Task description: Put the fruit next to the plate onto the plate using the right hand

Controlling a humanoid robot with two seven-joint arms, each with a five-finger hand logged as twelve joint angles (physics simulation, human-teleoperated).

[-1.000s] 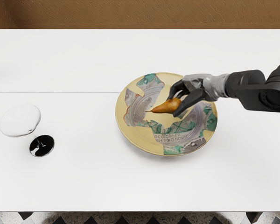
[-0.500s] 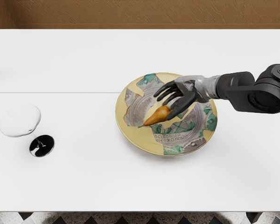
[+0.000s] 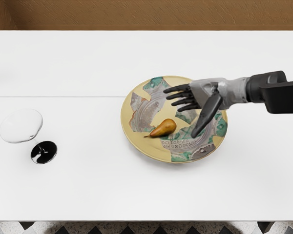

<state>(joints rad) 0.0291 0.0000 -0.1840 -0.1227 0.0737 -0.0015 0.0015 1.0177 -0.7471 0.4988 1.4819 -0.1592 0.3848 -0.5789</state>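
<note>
While its fingers (image 3: 182, 95) spread, holding nothing, the right hand (image 3: 198, 96) hovers over the plate (image 3: 124, 117).
Left of it the pear (image 3: 164, 128) lies on the plate, clear of the fingers; a glass (image 3: 22, 127) lies at the table's (image 3: 136, 187) left.

**Matt table, painted plate, glossy glass**

The table (image 3: 88, 185) has a smooth, matt white top. The plate (image 3: 125, 122) looks like ceramic, ochre with worn-looking green and grey painted patches and only a faint sheen. The pear (image 3: 163, 128) on it has smooth, russet-brown skin with a soft highlight. The right hand (image 3: 198, 95) has a brushed, metal-grey palm and wrist, and its fingers (image 3: 178, 96) are matt black. Near the table's left edge, the wine glass (image 3: 22, 125) has a clear, shiny bowl and a glossy black foot. Beyond the far edge, the wall (image 3: 136, 14) looks like coarse, grainy brown wood.
</note>
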